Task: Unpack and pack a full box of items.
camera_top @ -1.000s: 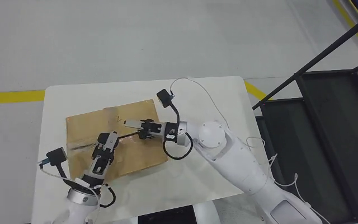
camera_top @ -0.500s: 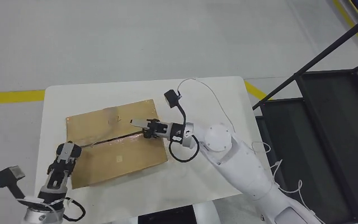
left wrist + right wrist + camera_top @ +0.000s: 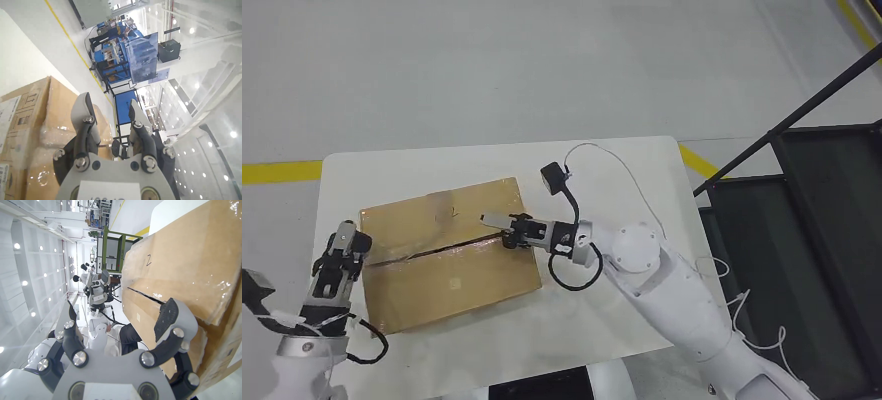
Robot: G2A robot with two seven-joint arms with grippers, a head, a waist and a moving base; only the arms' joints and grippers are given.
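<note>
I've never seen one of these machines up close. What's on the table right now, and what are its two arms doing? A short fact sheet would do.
Surface: white table
On it: brown cardboard box, flaps down, shiny tape on top
Top of box: dark slit along the middle seam
Left arm: left gripper, fingers open, empty, at one end of the box
Right arm: right gripper, fingers open, empty, at the other end, one finger by the slit's end
</note>
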